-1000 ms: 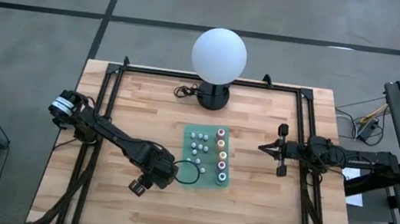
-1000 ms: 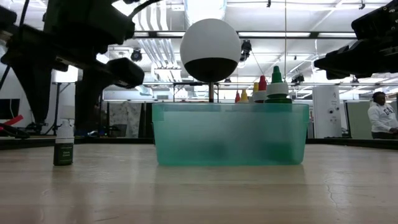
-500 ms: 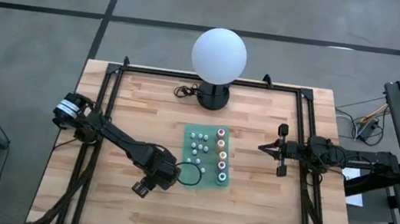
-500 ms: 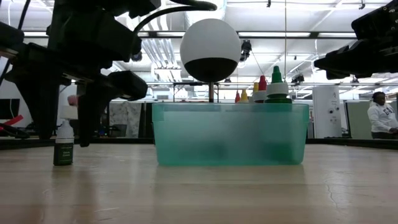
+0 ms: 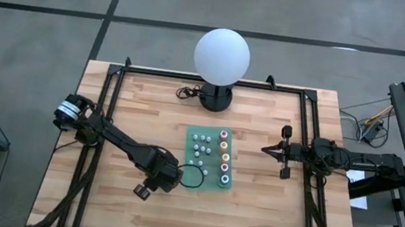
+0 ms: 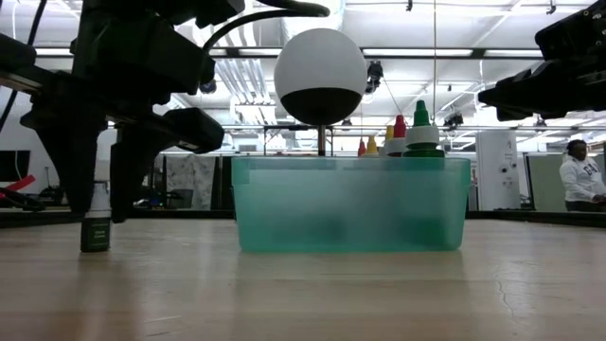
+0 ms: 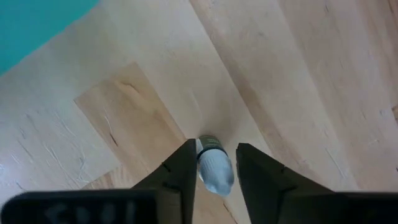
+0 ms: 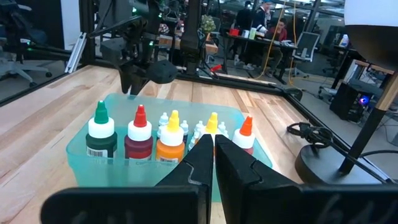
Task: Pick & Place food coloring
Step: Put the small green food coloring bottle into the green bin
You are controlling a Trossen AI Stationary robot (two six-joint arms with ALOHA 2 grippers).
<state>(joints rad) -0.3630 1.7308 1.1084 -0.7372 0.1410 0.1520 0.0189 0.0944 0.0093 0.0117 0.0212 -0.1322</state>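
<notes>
A small food coloring bottle (image 6: 95, 232) with a whitish top and a dark label stands on the wood left of the teal tray (image 6: 350, 204). My left gripper (image 7: 216, 144) comes down over it and is closing on it. In the tray (image 5: 210, 158), coloured-top bottles (image 5: 223, 157) stand in a row along its right side. Smaller whitish ones (image 5: 200, 148) stand to their left. My right gripper (image 5: 264, 148) waits shut at the table's right side, pointing level at the tray. My left gripper has the small bottle's whitish upper part (image 7: 205, 168) between its two fingers. The fingers come from above, pointing steeply down. The bottle stands upright with its base on the table, and its dark label (image 6: 95, 237) shows below the fingertips.
A white globe lamp (image 5: 222, 57) on a black base stands at the far edge, with its cable (image 5: 186, 92) beside it. A black cable loop (image 5: 192, 176) from my left arm lies over the tray's near left corner. Bare wood lies near and to the left.
My left gripper has come down a little over the standing bottle, and its fingers have partly closed in around the bottle's top. The bottle has stayed where it stood.
</notes>
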